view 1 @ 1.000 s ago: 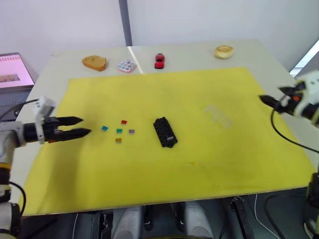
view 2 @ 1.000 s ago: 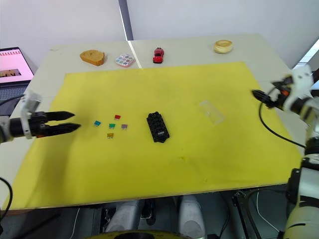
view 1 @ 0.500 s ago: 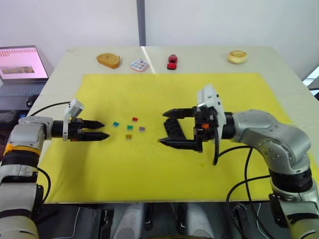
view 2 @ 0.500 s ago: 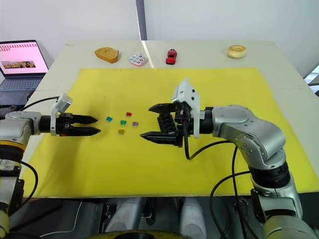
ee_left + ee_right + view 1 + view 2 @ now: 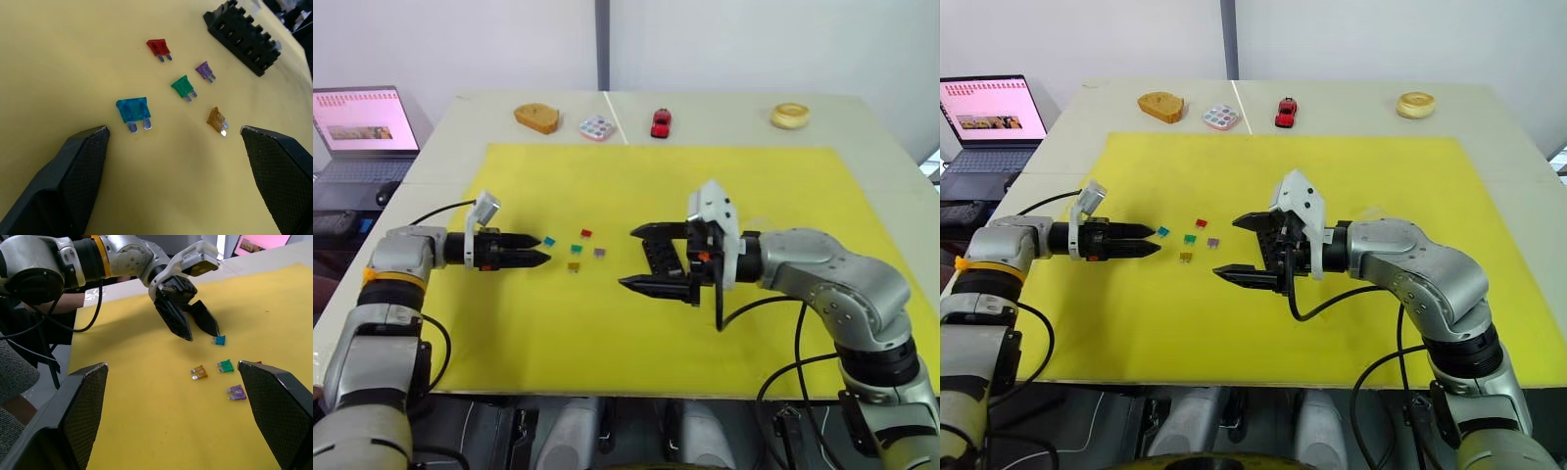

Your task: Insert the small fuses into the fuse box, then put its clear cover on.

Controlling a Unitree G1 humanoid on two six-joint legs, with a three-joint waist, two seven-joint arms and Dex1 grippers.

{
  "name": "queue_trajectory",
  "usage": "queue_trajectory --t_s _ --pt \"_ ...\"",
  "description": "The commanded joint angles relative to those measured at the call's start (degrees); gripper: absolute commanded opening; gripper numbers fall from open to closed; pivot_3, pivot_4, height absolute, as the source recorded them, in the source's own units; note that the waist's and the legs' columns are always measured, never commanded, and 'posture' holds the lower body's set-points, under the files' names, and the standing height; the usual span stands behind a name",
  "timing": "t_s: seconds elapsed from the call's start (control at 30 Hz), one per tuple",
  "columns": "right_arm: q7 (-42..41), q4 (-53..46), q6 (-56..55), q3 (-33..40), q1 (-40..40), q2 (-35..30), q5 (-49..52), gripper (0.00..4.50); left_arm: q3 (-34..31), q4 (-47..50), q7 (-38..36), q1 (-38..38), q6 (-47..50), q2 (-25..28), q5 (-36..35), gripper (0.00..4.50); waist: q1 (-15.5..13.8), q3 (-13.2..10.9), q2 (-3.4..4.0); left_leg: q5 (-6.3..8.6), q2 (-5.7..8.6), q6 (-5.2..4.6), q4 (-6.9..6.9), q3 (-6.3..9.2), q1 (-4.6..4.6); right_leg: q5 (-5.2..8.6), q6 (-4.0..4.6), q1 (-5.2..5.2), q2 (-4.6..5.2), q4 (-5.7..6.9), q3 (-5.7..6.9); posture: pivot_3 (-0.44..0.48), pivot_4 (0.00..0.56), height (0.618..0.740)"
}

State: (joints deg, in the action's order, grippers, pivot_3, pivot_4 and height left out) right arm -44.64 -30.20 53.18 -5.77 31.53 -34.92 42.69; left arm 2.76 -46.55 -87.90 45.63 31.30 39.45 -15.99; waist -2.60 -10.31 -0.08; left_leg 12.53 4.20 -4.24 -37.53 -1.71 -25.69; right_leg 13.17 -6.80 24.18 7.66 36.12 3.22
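Several small fuses lie loose on the yellow mat (image 5: pixel 607 323): teal (image 5: pixel 133 110), red (image 5: pixel 158 47), green (image 5: pixel 182 86), purple (image 5: pixel 205 70) and amber (image 5: pixel 215 118). My left gripper (image 5: pixel 544 249) is open and low over the mat, its tips just left of the teal fuse (image 5: pixel 548 241). The black fuse box (image 5: pixel 656 257) lies right of the fuses. My right gripper (image 5: pixel 626 258) is wide open, one finger toward the box's far end and one toward its near end, partly hiding it. The clear cover (image 5: pixel 1368 212) shows faintly behind my right arm.
Along the table's far edge stand a tan wooden piece (image 5: pixel 537 117), a round paint palette (image 5: pixel 598 128), a red toy car (image 5: pixel 661 122) and a tan ring (image 5: pixel 790 116). An open laptop (image 5: pixel 362 122) sits off the table's left side.
The camera has shifted. My right arm swung in from the right edge to the fuse box and now sits slightly higher. My left gripper advanced right, close to the teal fuse.
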Motion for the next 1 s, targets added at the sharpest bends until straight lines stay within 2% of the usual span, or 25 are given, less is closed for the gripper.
queue_trajectory --t_s 0.03,0.33,0.8,0.9,0.97,1.0 --pt "0.64 -1.37 -1.26 0.46 0.49 -0.06 -0.51 4.45 0.35 -0.41 -1.09 0.09 2.93 -3.07 -0.92 4.5 0.01 0.0 0.0 0.02 0.0 -0.03 -0.04 0.0 -0.01 0.0 0.0 -0.01 0.0 0.0 0.0 0.0 0.15 0.74" --pt "1.11 -0.99 -2.02 -0.05 0.09 0.08 -1.67 4.45 -0.91 1.41 -0.49 -2.24 5.45 -4.74 -1.41 4.5 0.1 0.0 0.0 0.04 0.0 -0.06 -0.07 0.0 0.0 0.0 0.0 -0.04 0.0 0.0 0.0 0.0 0.15 0.74" --pt "0.51 0.56 -3.71 -1.45 0.8 0.13 -4.91 4.45 -3.26 8.81 0.41 -8.59 15.08 -1.67 -5.71 4.5 1.83 0.03 0.03 0.06 -0.02 -0.07 0.08 -0.01 0.03 0.0 0.0 0.05 0.01 -0.01 -0.04 0.0 0.15 0.74" --pt "0.5 1.13 -4.45 -1.89 1.06 0.41 -5.75 4.5 -3.5 10.37 2.01 -9.52 16.06 -2.5 -6.49 3.64 1.94 0.03 0.03 0.06 -0.02 -0.07 0.14 -0.02 0.06 0.0 0.0 0.06 0.02 -0.02 -0.04 0.0 0.15 0.74" --pt "0.42 1.41 -4.88 -2.05 1.11 0.37 -6.25 4.5 -3.91 10.26 2.72 -9.58 16.61 -2.79 -6.93 2.76 1.91 0.03 0.03 0.06 -0.02 -0.07 0.15 -0.02 0.06 0.0 0.0 0.06 0.01 -0.02 -0.04 0.0 0.15 0.74" --pt "0.36 1.48 -5.15 -2.08 1.01 0.27 -6.49 4.5 -4.16 10.1 3.0 -9.62 16.88 -2.93 -7.19 2.76 1.89 0.03 0.03 0.06 -0.01 -0.07 0.15 -0.02 0.06 0.0 0.0 0.06 0.01 -0.02 -0.04 0.0 0.15 0.74"
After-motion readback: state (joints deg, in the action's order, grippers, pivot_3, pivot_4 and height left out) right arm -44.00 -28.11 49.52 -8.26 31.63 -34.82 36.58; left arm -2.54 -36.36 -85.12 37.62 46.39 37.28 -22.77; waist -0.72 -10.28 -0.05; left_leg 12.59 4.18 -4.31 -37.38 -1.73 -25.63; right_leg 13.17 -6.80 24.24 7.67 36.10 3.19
